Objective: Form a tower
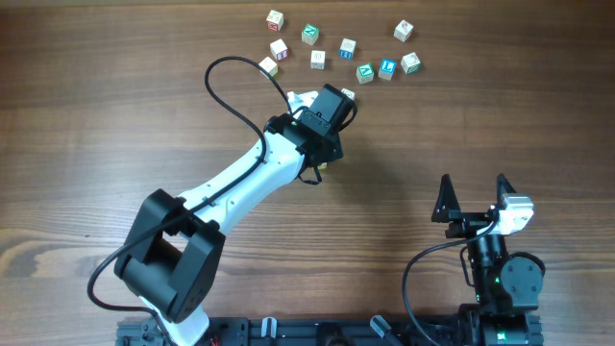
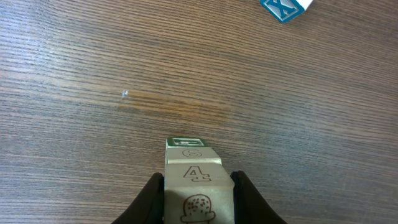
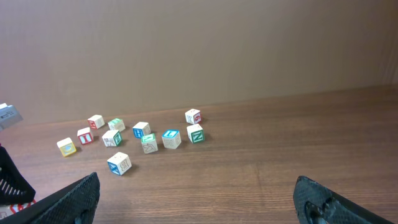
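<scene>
Overhead: near right, my right gripper [image 1: 474,197] parked wide open. Mid-table my left gripper [image 2: 199,186] is clamped on the tower [image 2: 193,169]. Loose cubes [image 1: 347,47] scattered far. Stacking underway, I reckon; next needs a gentle release.

The table [image 1: 538,125] under me is dark brown wood, its grain running from the left edge to the right. Loose letter cubes [image 1: 347,47] lie scattered on it toward the far edge, about midway between the sides, most of them apart from one another. A red-marked cube [image 1: 275,18] lies farthest back. A blue-marked cube [image 1: 386,68] sits just beside a green-marked cube [image 1: 365,71]. Nearer me, the wood bears a paler orange-brown streak [image 2: 177,107].
</scene>
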Controlling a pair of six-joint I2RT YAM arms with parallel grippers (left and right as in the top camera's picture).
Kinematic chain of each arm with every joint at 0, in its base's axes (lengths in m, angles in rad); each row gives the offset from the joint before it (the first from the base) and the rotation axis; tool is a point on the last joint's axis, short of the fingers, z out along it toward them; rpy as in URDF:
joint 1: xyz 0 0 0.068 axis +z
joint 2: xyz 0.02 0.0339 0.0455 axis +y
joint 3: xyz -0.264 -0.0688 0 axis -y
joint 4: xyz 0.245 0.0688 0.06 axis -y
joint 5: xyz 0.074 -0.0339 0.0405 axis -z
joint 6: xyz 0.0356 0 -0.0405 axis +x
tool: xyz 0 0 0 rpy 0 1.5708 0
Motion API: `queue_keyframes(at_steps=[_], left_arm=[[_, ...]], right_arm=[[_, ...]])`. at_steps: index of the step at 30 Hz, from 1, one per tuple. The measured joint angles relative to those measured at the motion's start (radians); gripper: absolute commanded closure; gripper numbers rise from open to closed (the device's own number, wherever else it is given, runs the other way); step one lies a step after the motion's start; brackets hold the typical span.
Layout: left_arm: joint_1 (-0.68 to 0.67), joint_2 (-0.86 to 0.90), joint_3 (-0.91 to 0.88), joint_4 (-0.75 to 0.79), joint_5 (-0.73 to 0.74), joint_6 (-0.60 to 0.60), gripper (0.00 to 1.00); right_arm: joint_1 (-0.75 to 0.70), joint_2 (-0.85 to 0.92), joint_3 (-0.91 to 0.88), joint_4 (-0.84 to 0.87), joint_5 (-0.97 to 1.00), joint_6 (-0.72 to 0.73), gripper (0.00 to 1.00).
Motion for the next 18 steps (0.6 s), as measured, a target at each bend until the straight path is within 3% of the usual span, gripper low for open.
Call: queue_keyframes(at_steps=[9, 14, 18], left_arm=[[0.0, 0.0, 0.0, 0.0, 0.0, 0.003, 0.86], [0.0, 0.0, 0.0, 0.008, 0.0, 0.003, 0.71], [0.0, 0.0, 0.0, 0.008, 0.0, 0.01, 0.69]], right_arm=[[0.0, 0.0, 0.0, 0.0, 0.0, 0.0, 0.0], [0.0, 0.0, 0.0, 0.0, 0.0, 0.0, 0.0], [0.0, 0.0, 0.0, 0.0, 0.0, 0.0, 0.0]])
